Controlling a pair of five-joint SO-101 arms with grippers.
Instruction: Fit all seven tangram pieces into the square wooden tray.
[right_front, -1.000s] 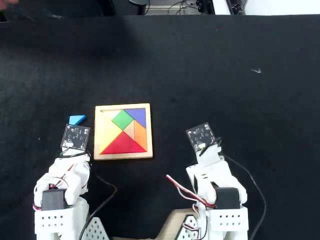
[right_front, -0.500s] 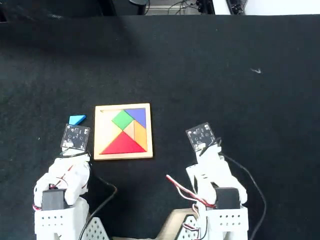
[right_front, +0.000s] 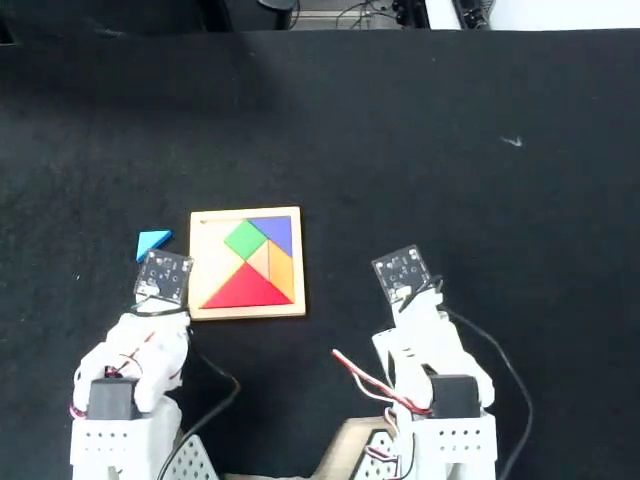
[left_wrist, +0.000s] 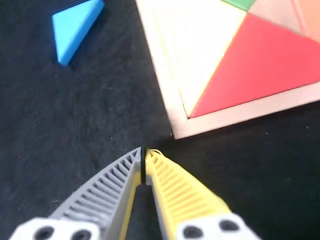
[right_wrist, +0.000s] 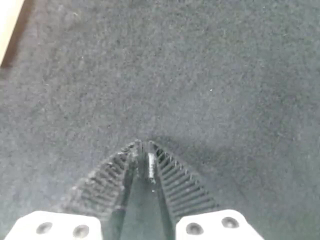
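The square wooden tray (right_front: 247, 313) lies left of the table's middle. It holds a green square, a dark blue triangle, an orange piece, a tan piece, a big red triangle and a pale yellow triangle. A light blue triangle (right_front: 153, 240) lies on the cloth just outside the tray's left side, also seen in the left wrist view (left_wrist: 75, 31). My left gripper (left_wrist: 144, 152) is shut and holds nothing, its tips just off the tray's (left_wrist: 235, 114) near left corner. My right gripper (right_wrist: 144, 147) is shut over bare cloth, to the right of the tray (right_front: 402, 272).
Black cloth covers the whole table, with wide free room behind and to the right of the tray. Both arm bases stand at the near edge. A pale strip of the tray's edge (right_wrist: 7, 25) shows in the right wrist view.
The left arm has swung a little to the right, toward the tray's near left corner. The right arm, the tray and the light blue triangle have stayed put.
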